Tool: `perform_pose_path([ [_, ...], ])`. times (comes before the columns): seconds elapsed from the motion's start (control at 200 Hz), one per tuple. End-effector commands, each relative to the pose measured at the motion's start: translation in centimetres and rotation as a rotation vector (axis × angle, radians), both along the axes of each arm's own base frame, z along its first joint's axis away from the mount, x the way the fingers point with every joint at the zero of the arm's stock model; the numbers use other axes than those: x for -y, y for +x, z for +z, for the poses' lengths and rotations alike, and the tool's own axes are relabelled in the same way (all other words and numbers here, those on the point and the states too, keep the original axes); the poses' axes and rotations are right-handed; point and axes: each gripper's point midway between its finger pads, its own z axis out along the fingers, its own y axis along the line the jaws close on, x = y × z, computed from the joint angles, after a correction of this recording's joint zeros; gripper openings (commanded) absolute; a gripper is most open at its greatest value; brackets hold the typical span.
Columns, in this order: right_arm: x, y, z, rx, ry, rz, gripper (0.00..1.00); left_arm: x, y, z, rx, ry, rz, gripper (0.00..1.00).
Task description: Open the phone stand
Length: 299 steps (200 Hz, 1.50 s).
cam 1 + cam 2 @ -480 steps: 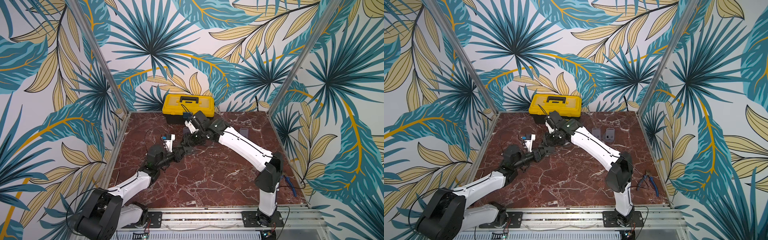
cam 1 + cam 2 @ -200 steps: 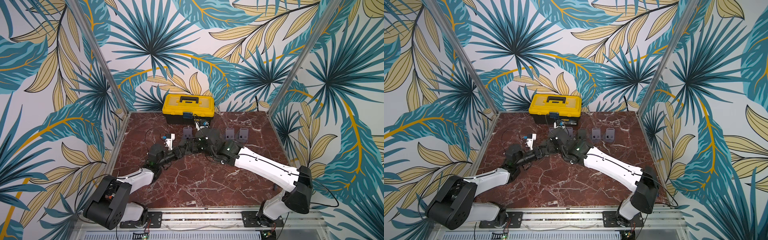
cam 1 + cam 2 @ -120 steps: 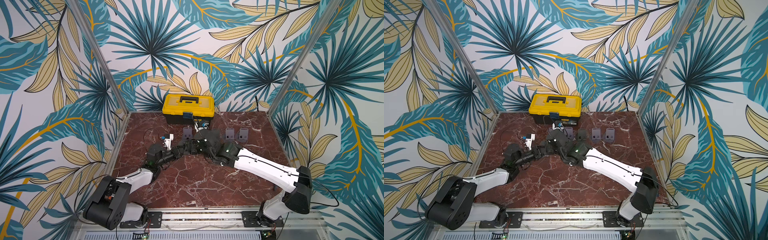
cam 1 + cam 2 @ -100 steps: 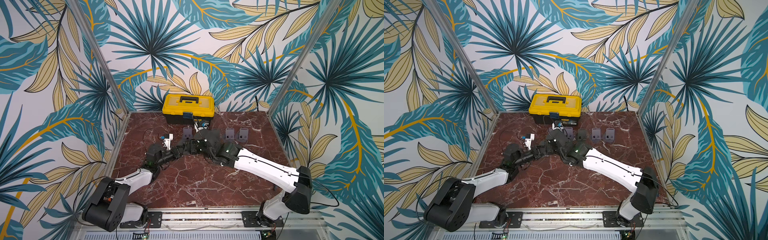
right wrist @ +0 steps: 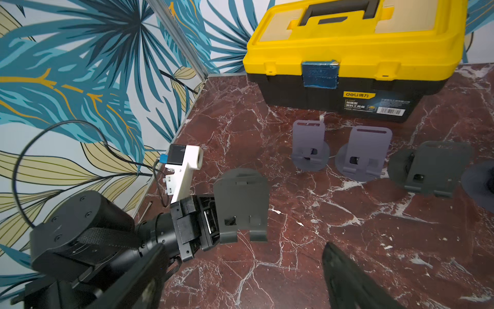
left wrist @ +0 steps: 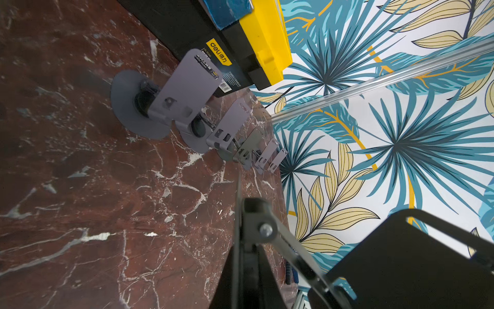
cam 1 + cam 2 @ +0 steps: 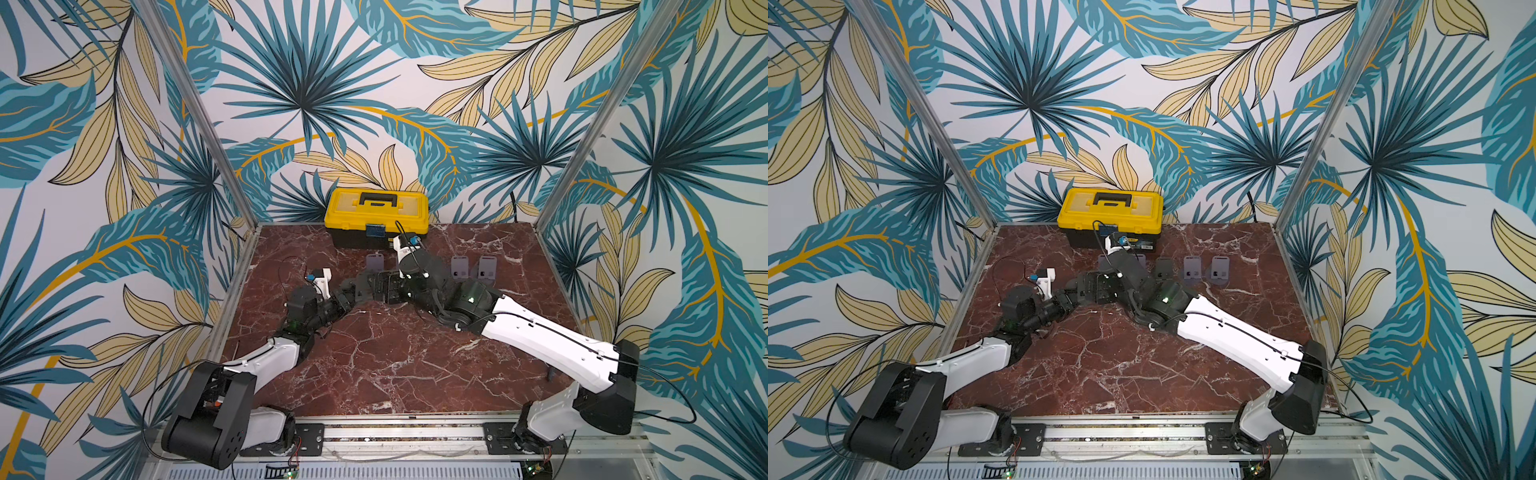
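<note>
While left end effector [image 5: 209, 220] clamps phone stand [image 5: 242, 206] | right end effector [image 7: 384, 286] apart

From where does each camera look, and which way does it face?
Both top views: high, facing down at the table; left arm and right arm show.
Left wrist: low, facing along the row of stands toward the toolbox; left gripper shows, clamping the phone stand.
Right wrist: higher, facing down at that stand; open right gripper shows.
Shared: both wrist views show toolbox and row.
</note>
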Motion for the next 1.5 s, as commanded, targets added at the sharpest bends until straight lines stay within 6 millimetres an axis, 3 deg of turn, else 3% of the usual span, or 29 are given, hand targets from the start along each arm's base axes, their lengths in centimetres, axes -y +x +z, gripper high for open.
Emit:
perform_pose_path([
  [0.0,-1.1,0.0,-1.8,-0.051,-0.059,0.065,0.91,0.7,0.0,3.1,0.109,-0.016,-0.028,0.0],
  [0.19,-3.2,0.5,-3.3,-0.105,-0.077,0.125,0.92,1.3,-0.1,3.6,0.123,-0.02,-0.042,0.0],
  [0.336,-3.7,0.9,-4.4,-0.13,-0.123,0.133,0.92,1.4,-0.3,4.3,0.147,-0.027,-0.047,0.0],
  [0.671,-4.0,1.4,-6.4,-0.171,-0.175,0.117,0.8,1.2,-0.7,5.1,0.174,-0.033,-0.037,0.0],
  [0.817,-4.1,1.6,-6.5,-0.167,-0.179,0.114,0.73,1.2,-0.9,5.1,0.175,-0.035,-0.038,0.0],
  [0.947,-4.0,1.7,-6.6,-0.162,-0.182,0.105,0.56,1.2,-1.0,5.1,0.175,-0.035,-0.038,0.0],
  [1.062,-3.4,1.9,-6.2,-0.143,-0.188,0.087,0.47,1.1,-1.0,5.0,0.171,-0.037,-0.032,0.1],
  [1.302,-1.0,2.9,-5.9,-0.124,-0.196,0.023,0.42,0.9,-1.4,4.3,0.151,-0.037,-0.027,0.35],
  [1.493,2.9,4.3,-5.5,-0.107,-0.206,-0.055,0.4,0.8,-2.0,2.8,0.115,-0.033,-0.027,0.38],
])
